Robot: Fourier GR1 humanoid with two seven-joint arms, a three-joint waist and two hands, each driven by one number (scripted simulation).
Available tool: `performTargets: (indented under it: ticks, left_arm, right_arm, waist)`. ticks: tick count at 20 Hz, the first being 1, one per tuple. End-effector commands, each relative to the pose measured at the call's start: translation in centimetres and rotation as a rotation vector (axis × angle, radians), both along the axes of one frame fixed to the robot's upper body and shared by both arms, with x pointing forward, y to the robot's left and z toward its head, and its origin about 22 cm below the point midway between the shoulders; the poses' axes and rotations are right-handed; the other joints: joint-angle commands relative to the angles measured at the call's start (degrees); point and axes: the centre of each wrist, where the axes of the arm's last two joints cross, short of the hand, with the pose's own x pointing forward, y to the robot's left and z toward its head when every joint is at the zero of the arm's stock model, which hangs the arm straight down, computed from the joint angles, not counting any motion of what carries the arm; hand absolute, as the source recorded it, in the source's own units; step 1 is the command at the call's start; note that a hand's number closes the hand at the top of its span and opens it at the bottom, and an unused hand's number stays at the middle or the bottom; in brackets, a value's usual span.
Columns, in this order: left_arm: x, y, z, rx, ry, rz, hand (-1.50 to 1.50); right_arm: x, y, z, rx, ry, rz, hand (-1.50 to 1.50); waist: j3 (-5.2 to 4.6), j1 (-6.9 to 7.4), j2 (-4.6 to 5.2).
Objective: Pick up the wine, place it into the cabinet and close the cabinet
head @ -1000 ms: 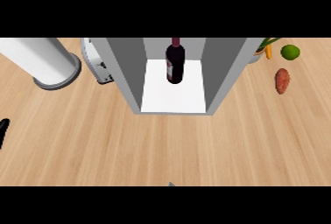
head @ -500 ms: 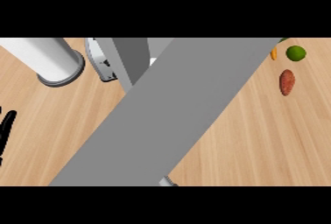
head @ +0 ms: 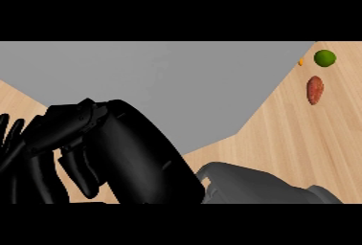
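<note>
Where the wine is: I cannot tell; no bottle shows, and whatever lies behind the grey sheet is hidden.
Grey sheet [head: 176, 81]: a broad, flat, plain grey surface that fills the upper left and middle of the view. Its right edge slants down from the upper right towards the middle. I cannot tell whether it is part of the cabinet or something nearer.
Right hand [head: 127, 153]: a large black shape very near the viewer. It lies over the lower left part of the grey sheet. Whether it is closed or open, and whether it has hold of anything, I cannot tell.
Right forearm [head: 262, 184]: grey, low under the sheet's lower tip, running from the lower right towards that hand.
Left hand [head: 5, 131]: at the left edge, below the sheet. Thin black fingers stand up straight with nothing in them, partly behind the right hand.
Table [head: 304, 143]: pale wood, bare to the right of the sheet and in a small wedge at its lower left.
Lime [head: 324, 58]: green, on the table just right of the sheet's top right corner.
Orange thing [head: 300, 62]: only a sliver shows, touching the sheet's slanted edge, left of the lime.
Sweet potato [head: 315, 89]: reddish brown, right of the sheet, below the lime and apart from it.
</note>
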Motion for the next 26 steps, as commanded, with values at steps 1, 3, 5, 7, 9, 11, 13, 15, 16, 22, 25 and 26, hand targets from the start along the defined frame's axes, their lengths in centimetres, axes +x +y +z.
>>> performTargets:
  ticks: [1,3,5,7,9,11,13,15,16,22,25,26]
  left_arm:
    - [0.8,-0.1,0.8,-0.023,-0.001,0.011,-1.50]
    - [0.0,-0.5,-1.1,-0.013,0.002,0.003,-1.50]
    - [0.6,0.5,0.3,-0.004,0.002,0.007,-1.50]
    - [1.6,0.8,0.9,0.010,-0.013,0.038,-1.50]
    - [1.1,-0.6,-0.3,0.001,-0.019,0.018,-1.50]
    - [0.9,-1.0,0.2,-0.002,-0.013,0.023,-1.50]
    - [0.4,-0.8,-0.2,0.004,-0.003,0.019,-1.50]
    - [1.6,-0.2,0.8,0.008,-0.015,0.032,-1.50]
    - [1.0,0.1,1.0,0.015,-0.003,0.004,-1.50]
    - [1.4,-0.2,0.4,0.022,-0.009,0.017,-1.50]
    - [0.8,-0.3,0.0,0.018,-0.007,0.009,-1.50]
    - [1.4,-0.3,1.0,0.010,-0.026,0.022,-1.50]
  right_arm:
    - [3.4,1.9,1.1,-0.063,-0.090,-0.049,1.50]
    - [4.6,2.7,3.2,-0.075,-0.134,-0.098,1.50]
    - [6.6,3.2,3.2,-0.091,-0.139,-0.128,1.50]
    - [8.5,3.0,2.4,-0.089,-0.155,-0.182,1.50]
    - [10.9,1.4,2.7,-0.084,-0.097,-0.172,1.50]
    - [10.5,2.2,1.4,-0.099,-0.066,-0.178,1.50]
    - [12.5,1.9,0.9,-0.079,-0.068,-0.189,1.50]
    - [14.0,0.6,0.4,-0.078,-0.069,-0.190,1.50]
    - [14.3,-1.7,1.7,-0.094,-0.070,-0.202,1.50]
    - [16.1,-2.2,-2.3,-0.132,-0.080,-0.231,1.50]
    - [17.4,-3.2,-1.2,-0.145,-0.128,-0.271,1.50]
    - [17.4,-2.9,-1.7,-0.178,-0.125,-0.265,1.50]
  waist:
    - [0.01,-0.99,-0.07]
    - [-0.05,-0.76,-0.13]
    - [-0.03,-0.50,-0.06]
    - [0.00,-0.78,0.04]
    - [0.02,-1.05,0.05]
    - [0.04,-1.30,-0.22]
    - [0.02,-0.72,-0.08]
    - [0.05,-1.19,0.05]
    - [0.07,-1.42,-0.15]
    - [0.04,-1.48,0.35]
    - [-0.04,-0.64,0.62]
    - [0.00,-1.11,0.54]
